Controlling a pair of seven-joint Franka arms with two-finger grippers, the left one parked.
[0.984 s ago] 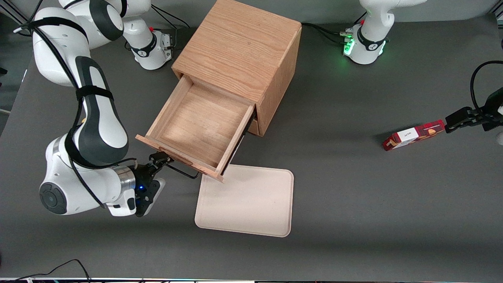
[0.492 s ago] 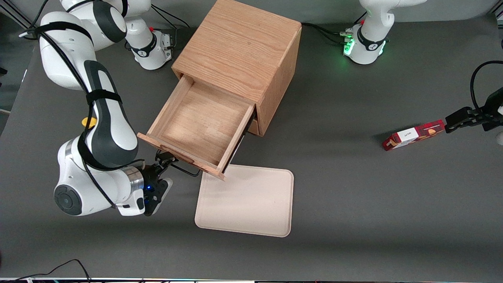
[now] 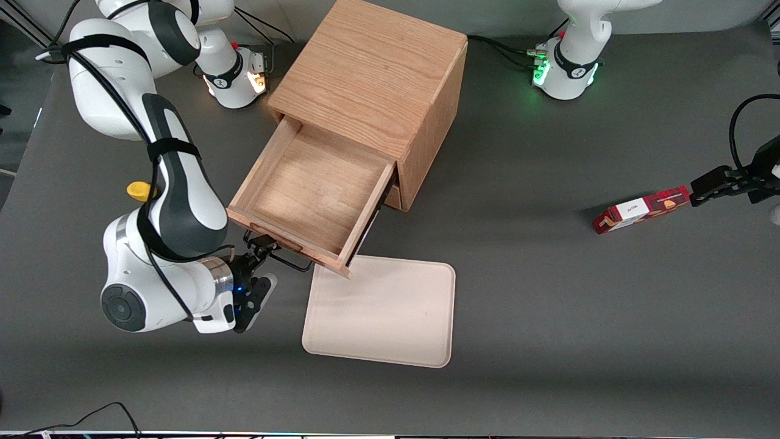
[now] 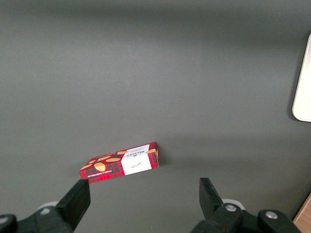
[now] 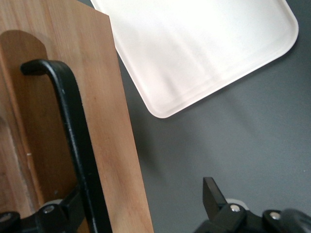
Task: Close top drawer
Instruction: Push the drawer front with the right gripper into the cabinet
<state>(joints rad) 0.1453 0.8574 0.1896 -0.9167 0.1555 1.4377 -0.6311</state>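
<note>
The light oak cabinet stands mid-table. Its top drawer is pulled well out, an empty shallow wooden box. A thin black wire handle sits on the drawer's front board, and it also shows in the right wrist view. My gripper is at the drawer's front and pressed close to the board. It is open, with one finger against the handle and the other finger over bare table. It holds nothing.
A cream tray lies flat on the table just in front of the drawer's corner, nearer the front camera, and shows in the right wrist view. A red snack box lies toward the parked arm's end. A small yellow object lies by the working arm.
The drawer has slid a short way into the cabinet. My gripper and arm have moved with its front toward the cabinet.
</note>
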